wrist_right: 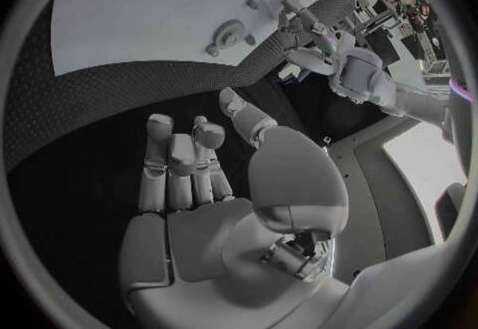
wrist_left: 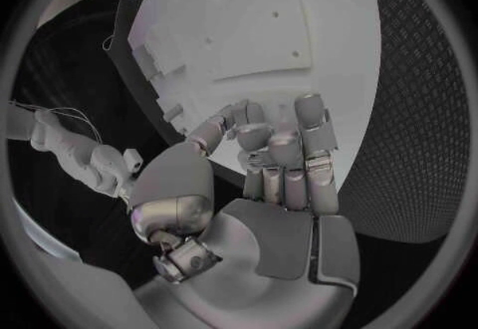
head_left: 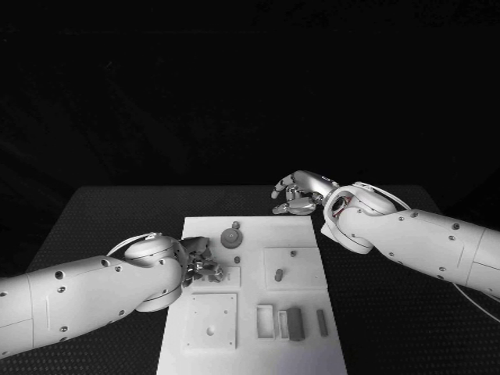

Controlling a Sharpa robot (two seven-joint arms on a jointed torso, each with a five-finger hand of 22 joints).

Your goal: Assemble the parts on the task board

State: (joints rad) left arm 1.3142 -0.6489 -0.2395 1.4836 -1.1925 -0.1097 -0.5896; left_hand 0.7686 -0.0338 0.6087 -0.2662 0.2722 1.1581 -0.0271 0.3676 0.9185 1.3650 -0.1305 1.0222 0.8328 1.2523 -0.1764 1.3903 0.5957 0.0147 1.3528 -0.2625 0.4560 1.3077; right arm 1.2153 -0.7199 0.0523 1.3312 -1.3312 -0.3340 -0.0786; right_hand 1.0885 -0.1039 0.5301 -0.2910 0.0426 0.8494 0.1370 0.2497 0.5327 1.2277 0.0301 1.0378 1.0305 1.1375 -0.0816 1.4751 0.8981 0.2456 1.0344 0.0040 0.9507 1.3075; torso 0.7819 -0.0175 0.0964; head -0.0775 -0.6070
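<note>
While the left hand (head_left: 199,266) sits over the left edge of the flat white rectangular task board (head_left: 298,297), its fingers are curled in close together; whether they grip anything small cannot be told from the head view or the left wrist view. That hand lies just beside a raised square plate (head_left: 211,330) nearer the robot and short of the round grey knob-like part (head_left: 231,237) that stands farther up the board. A small grey peg (head_left: 278,275) stands on a raised flat plate towards the board's right side, and two open white trays, a grey block and a thin grey bar lie near the board's near right corner. The right hand (head_left: 300,194) hovers past the board's far edge, over the black textured table (head_left: 115,211), its fingers bent inward with nothing visible between them. Bare table runs along both long sides of the board, and the board's centre strip between the two hands lies uncovered.
</note>
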